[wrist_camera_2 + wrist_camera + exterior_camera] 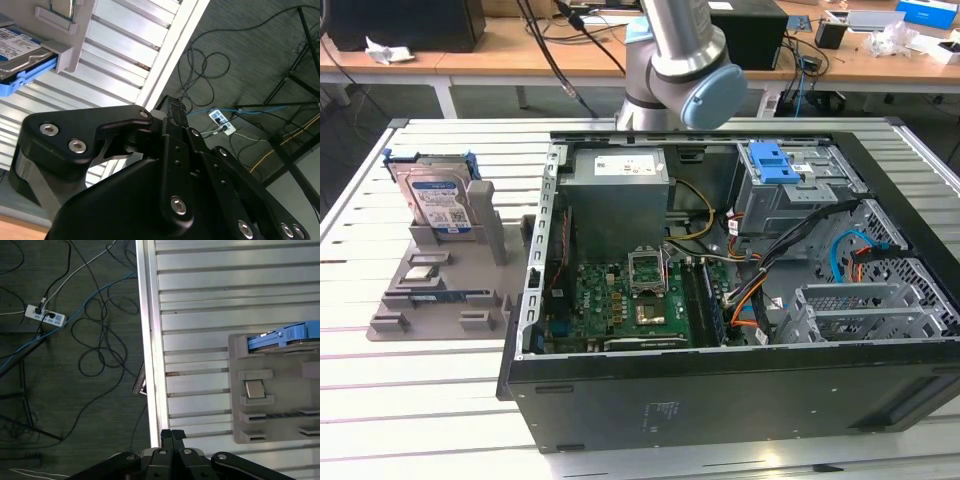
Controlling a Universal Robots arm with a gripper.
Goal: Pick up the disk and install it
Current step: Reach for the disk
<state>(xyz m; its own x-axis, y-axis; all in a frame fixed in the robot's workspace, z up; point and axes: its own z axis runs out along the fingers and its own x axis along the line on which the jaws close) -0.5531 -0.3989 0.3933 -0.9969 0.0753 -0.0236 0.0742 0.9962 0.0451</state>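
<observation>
Now, disk (433,203) upright in its holder (450,290) beside the open case (720,390); arm (685,60) high behind, gripper (173,434) pinched together, empty, near the counter (420,400) edge.

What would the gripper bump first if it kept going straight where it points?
Probably the gripper meets the table's edge, near the grey holder holding the disk; depth is hard to judge.

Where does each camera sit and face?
Exterior view: off the arm, looking down on the table, the open computer case and the disk in its holder; the arm shows.
First wrist view: on the arm, looking down past the gripper at the table edge and floor cables.
Second wrist view: on the arm, looking across the gripper's body at the same edge.
Shared: the disk, in all three.
</observation>
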